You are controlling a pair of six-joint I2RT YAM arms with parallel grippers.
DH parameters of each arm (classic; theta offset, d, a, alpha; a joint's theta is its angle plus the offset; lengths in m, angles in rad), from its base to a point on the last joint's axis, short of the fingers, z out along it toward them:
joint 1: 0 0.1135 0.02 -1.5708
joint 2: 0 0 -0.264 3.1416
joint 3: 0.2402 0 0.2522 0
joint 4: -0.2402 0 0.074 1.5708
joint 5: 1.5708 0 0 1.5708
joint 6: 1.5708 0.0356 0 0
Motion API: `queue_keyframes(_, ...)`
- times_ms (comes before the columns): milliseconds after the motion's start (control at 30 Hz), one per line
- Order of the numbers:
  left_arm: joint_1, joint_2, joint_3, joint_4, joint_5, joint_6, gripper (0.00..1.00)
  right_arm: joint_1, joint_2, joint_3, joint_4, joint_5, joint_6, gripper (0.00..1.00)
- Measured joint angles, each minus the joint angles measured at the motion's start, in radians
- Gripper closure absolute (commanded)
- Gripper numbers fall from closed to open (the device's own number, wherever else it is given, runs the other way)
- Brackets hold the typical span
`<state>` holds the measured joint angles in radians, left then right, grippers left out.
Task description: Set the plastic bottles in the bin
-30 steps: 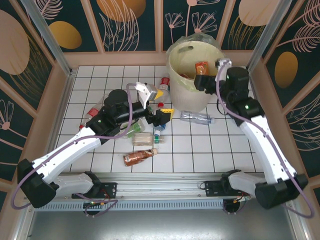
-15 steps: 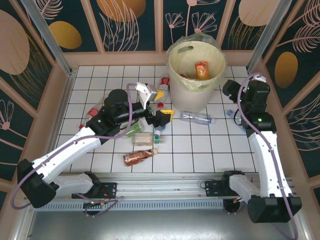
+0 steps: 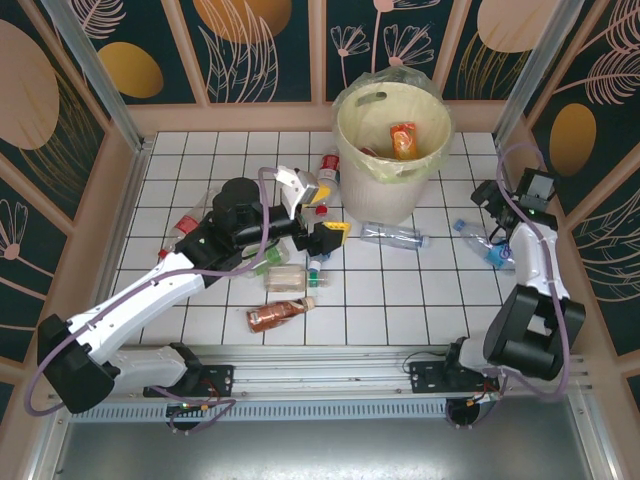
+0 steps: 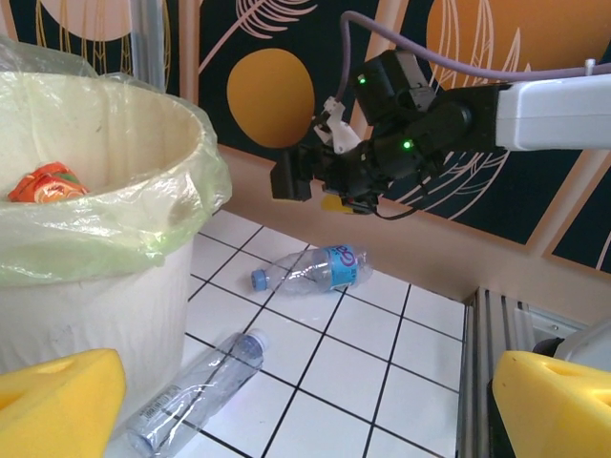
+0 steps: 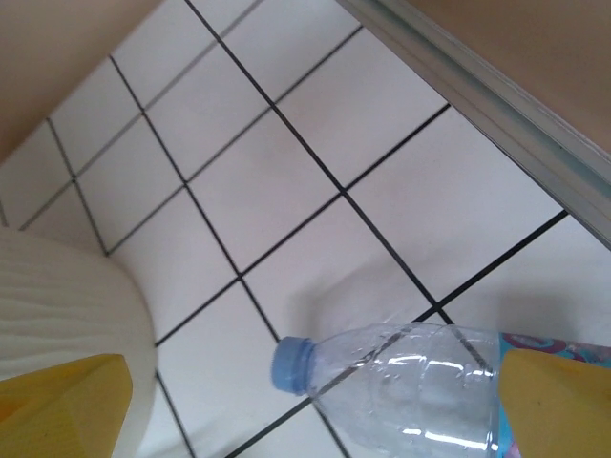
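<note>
The bin stands at the far middle of the tiles, its liner bag folded over the rim. An orange-labelled bottle already lies inside.

My left gripper hovers over the heap of bottles left of the bin. Its jaws are spread wide with nothing between them. My right gripper hangs at the far right near the side wall, also wide apart and empty. It is just above the blue-labelled bottle, which lies on its side on the tiles, apart from the bin.

I take that bottle as the step in hand. To do it well, I want to come straight down with a pad on either side of the body, not the neck. The pinch should land near the middle so it doesn't tip. I should close softly, because a thin shell like this will likely buckle or squirt out. Then I lift well above the rim and liner and let go over the centre.

The bottle is clear and thin-walled, with glints along its dented side. Its label is toward the base, and its cap is pale blue. A second clear bottle lies at the bin's foot.
</note>
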<state>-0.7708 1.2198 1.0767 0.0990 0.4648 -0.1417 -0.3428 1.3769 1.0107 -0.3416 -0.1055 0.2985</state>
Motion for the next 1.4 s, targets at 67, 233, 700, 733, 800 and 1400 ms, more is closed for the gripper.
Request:
queue_keyframes(67,0.000,0.007,0.003,-0.004,0.003,0.000,0.01,-0.004,0.032,0.003,0.002,0.003,-0.013,0.01)
queue_keyframes(233,0.000,0.016,0.005,-0.007,0.012,0.000,0.01,-0.012,0.074,0.003,0.001,0.030,-0.040,0.01)
queue_keyframes(700,0.000,0.019,0.005,-0.007,0.034,-0.001,0.01,-0.035,0.158,0.001,0.002,0.079,-0.064,0.01)
queue_keyframes(733,0.000,0.019,0.005,-0.007,0.035,-0.001,0.01,-0.035,0.158,-0.003,0.002,0.079,-0.063,0.01)
queue_keyframes(800,0.000,0.019,0.005,-0.007,0.037,-0.001,0.01,-0.035,0.158,-0.012,0.002,0.078,-0.057,0.01)
queue_keyframes(1400,0.000,0.021,0.005,-0.006,0.052,-0.008,0.01,0.061,0.086,-0.092,-0.021,0.023,-0.009,0.01)
